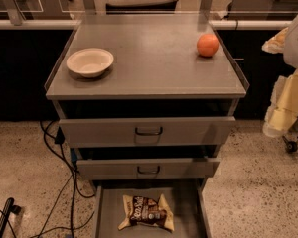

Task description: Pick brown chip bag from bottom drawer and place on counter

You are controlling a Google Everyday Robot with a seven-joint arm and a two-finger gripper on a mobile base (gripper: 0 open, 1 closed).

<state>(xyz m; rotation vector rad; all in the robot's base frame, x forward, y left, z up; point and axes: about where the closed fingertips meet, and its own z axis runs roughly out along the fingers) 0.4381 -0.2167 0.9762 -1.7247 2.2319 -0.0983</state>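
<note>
Your gripper is in view at the right edge, fully open; the crinkly dark-brown chip bag (pixel 147 212) lies crosswise, mid-width, in the shallow grey metal bottom drawer (pixel 186 213).

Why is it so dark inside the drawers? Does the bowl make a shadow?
Camera view: light falls from above, so the counter shades the drawer gaps; the bowl casts a soft shadow; the bag in the bottom drawer is dimly lit; the gripper sits at the right edge.
</note>
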